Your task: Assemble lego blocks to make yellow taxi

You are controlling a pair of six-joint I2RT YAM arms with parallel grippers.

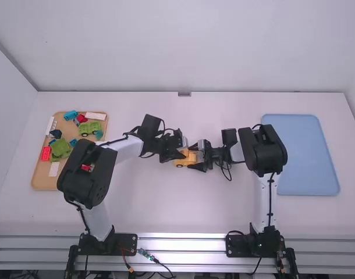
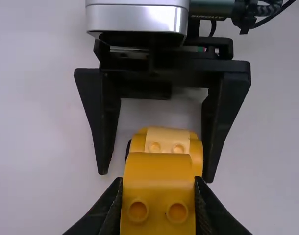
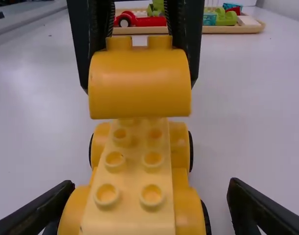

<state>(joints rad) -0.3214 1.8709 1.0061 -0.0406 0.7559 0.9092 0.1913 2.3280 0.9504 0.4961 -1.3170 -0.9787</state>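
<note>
White tabletop (image 1: 166, 206) — right gripper (image 1: 191, 157), jaws spread wider than wheeled base (image 3: 133, 181).

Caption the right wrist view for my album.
The left arm's fingers hold a curved yellow block over a wheeled yellow base.

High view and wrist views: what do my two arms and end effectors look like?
The left arm and right arm have white links, bulky black joints and thin black cables. The left end effector and right end effector are black with two tapered fingers; a rounded silver-and-white housing sits behind the right one.
</note>
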